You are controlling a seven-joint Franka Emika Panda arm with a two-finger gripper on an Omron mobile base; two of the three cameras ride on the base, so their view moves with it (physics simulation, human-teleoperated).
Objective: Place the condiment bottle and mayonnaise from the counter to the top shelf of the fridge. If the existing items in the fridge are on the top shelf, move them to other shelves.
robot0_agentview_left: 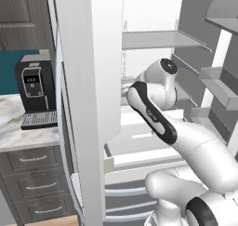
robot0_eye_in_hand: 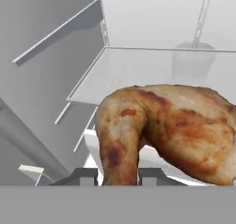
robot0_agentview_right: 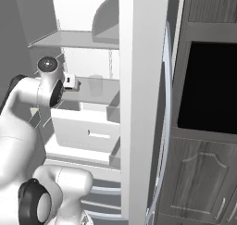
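1. Lowering the roast lump, which is clamped in the tool inside the fridge, is judged the step in hand.
2. It should be set flat on the lower shelf just ahead, and released only once it is resting.
3. The top shelf is kept free above.
4. The bottle and mayonnaise cannot be made out.
5. A coffee machine stands on the marbled bench at left, over grey drawers.

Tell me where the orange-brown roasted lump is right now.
In the hand view the orange-brown roasted lump sits low and right of centre, clamped between the gripper fingertips, in front of a pale grey fridge shelf.
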